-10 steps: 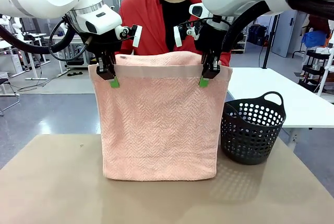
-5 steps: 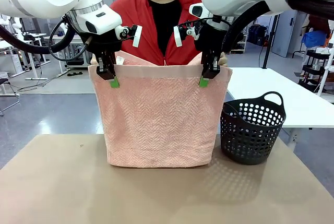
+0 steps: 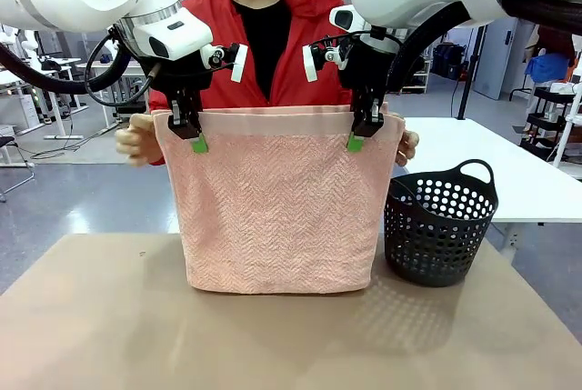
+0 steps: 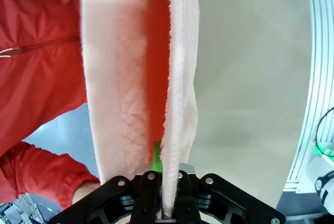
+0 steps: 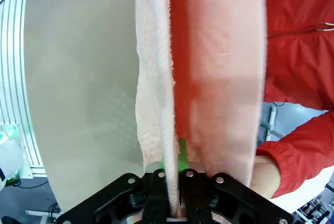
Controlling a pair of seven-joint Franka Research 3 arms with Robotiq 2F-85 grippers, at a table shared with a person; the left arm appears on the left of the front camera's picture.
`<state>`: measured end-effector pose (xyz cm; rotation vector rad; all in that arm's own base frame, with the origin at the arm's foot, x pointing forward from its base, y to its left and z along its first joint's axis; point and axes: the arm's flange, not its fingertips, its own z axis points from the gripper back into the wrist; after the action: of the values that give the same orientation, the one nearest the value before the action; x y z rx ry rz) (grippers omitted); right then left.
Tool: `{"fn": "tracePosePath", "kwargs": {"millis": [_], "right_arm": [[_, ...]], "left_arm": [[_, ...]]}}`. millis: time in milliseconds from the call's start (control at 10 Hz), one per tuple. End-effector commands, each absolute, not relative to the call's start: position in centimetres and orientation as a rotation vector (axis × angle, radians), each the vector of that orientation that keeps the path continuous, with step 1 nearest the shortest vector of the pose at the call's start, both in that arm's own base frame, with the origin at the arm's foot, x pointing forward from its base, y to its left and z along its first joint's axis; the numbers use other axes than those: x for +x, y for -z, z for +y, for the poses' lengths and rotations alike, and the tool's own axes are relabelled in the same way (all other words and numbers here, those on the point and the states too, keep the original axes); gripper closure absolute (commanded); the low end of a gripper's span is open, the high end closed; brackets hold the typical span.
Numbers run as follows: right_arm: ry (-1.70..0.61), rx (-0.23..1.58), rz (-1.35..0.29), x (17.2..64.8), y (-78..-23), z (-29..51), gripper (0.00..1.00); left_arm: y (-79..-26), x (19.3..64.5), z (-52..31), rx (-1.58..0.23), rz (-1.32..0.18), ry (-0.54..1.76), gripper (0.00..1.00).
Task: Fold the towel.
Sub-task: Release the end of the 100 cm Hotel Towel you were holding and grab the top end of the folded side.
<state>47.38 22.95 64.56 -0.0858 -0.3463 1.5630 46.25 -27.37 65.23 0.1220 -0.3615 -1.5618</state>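
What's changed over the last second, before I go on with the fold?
The person lowered the far half of the towel from chest height to level with the near edge; the bottom fold rose slightly. One hand now shows at one side, the other hand opposite. Both jaws stay shut on the near edge; the basket hasn't moved.

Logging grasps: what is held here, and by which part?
The towel, hanging: left gripper and right gripper pinch its near top edge; the person's hands hold the far layer's corners.

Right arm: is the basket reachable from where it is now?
Likely not yet: the right hand is shut on the towel at its top edge. The basket stands uncovered beside it.
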Motion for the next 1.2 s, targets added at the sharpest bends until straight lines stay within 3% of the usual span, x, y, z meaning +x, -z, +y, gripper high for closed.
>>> {"fn": "tracePosePath", "kwargs": {"millis": [0,700,800,900,1000,1100], "right_arm": [[-1.567,-0.104,-0.347,47.5,-64.6,22.9,1.0],[-1.563,-0.086,-0.346,47.4,-64.6,22.9,0.97],[-1.55,-0.08,-0.365,47.3,-64.6,22.7,0.87],[-1.547,-0.082,-0.38,47.1,-64.7,22.6,0.67],[-1.532,-0.094,-0.399,46.7,-65.0,22.4,0.57],[-1.523,-0.122,-0.427,46.1,-65.5,22.2,0.36]], "left_arm": [[-65.5,46.5,-27.3,0.145,-0.361,1.564,1.0],[-65.5,46.5,-27.3,0.145,-0.361,1.564,1.0],[-65.2,46.3,-27.4,0.122,-0.362,1.562,0.66],[-65.5,46.1,-27.2,0.122,-0.374,1.575,0.55],[-65.8,45.7,-27.0,0.127,-0.392,1.565,0.24],[-66.3,45.1,-26.8,0.143,-0.415,1.563,0.13]]}}
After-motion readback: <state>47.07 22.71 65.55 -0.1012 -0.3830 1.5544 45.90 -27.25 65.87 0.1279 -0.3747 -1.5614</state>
